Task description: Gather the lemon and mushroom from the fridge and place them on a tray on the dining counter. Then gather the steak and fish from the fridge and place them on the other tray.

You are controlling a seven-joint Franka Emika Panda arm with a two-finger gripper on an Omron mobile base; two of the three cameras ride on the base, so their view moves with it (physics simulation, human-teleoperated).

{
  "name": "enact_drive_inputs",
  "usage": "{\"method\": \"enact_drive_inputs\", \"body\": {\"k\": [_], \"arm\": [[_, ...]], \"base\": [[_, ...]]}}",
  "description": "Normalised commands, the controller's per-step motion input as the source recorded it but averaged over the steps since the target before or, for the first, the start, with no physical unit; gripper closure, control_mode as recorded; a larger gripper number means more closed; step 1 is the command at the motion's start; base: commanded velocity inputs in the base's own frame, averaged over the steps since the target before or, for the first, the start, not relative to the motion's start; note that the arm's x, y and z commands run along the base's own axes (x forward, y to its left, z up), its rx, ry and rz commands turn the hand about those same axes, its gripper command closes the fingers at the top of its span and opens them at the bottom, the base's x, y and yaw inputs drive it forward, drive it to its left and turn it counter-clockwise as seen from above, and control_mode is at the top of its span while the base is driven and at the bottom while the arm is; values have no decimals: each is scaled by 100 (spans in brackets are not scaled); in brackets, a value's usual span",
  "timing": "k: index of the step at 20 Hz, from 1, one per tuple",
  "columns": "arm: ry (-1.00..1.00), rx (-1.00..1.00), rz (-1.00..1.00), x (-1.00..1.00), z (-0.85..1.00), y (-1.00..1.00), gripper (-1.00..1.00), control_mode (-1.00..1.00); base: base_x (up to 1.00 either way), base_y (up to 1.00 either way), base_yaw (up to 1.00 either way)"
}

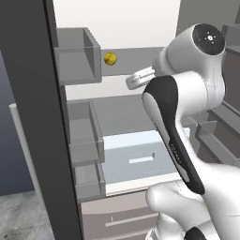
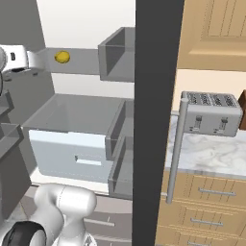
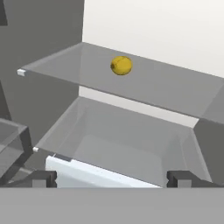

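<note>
Item 1 — Two small dark fingertips (image 3: pixel 41 178) of the claw (image 3: pixel 112 179), nearest the lens at the bottom of the hand view. They stand far apart with bare space between them: the claw is fully open and grips nothing. From the left base view the white wrist (image 1: pixel 139 78) reaches into the open compartment of the tall brushed-grey steel fridge (image 1: pixel 28 117).

Item 2 — Pale blue-white crisper drawer (image 3: pixel 118 153) with a slot handle, directly beyond and below the fingertips. Not wanted; an obstacle only.

Item 3 — Flat translucent grey shelf (image 3: pixel 144 83), above the drawer, with a white back wall behind it.

Item 4 — Small roundish yellow lemon (image 3: pixel 121 65), resting on that shelf, alone, with open shelf on all sides. Relative to the claw: ahead and higher, close to the centre line between the fingers, well apart from them. In the right base view it lies just beside the wrist end, toward the grey door bins (image 2: pixel 115 55).

Item 5 — Step in hand, judged: approach to the lemon, the first of four pickups; nothing is gathered yet.

Handling notes, judged:
- Raise the claw above the shelf's front edge before advancing.
- Centre the fruit between the fingers; a glancing touch could roll it toward the back wall.
- Close across the widest part, then lift clear before withdrawing past the door bins.
</note>
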Motion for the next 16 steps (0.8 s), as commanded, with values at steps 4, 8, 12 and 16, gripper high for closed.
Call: {"method": "enact_drive_inputs", "body": {"k": [4,8,12,16], "arm": [[7,-1,-3,50,17,24,-100,-100],[3,0,-1,51,0,0,-100,-100],[1,0,-2,52,-1,0,-100,-100],[0,0,-2,53,-12,0,-100,-100]], "base": [[0,0,0],[0,0,0],[0,0,0],[0,0,0]]}}
